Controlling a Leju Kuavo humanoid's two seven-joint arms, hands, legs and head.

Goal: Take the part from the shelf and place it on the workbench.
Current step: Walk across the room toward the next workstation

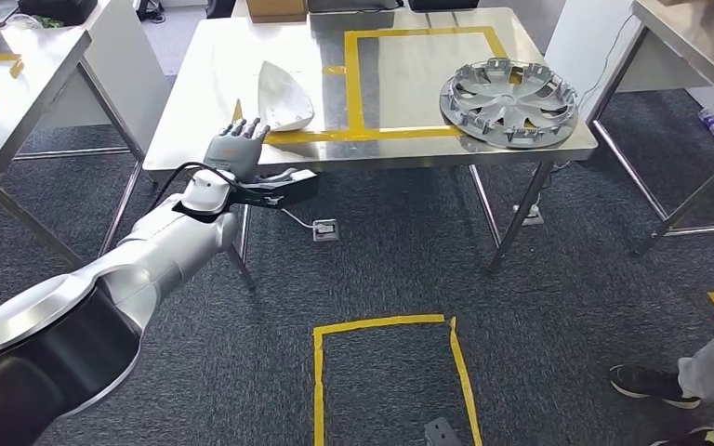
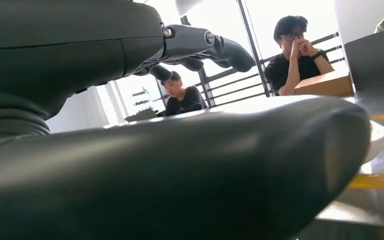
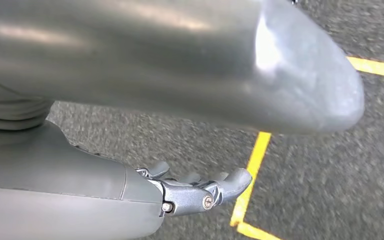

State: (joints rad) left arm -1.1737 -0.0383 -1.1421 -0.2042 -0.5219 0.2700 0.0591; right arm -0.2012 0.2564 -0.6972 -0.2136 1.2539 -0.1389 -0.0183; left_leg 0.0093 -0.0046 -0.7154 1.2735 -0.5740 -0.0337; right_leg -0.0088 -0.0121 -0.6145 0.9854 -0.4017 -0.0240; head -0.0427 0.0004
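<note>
Just beyond left robot hand (image 1: 235,146), I see white part (image 1: 284,96) lying on table (image 1: 400,149); fingers spread, holding nothing; right robot hand (image 3: 195,192) empty too.

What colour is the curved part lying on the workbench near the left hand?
White, seen best in the head view: the curved part lies by the yellow tape.
</note>
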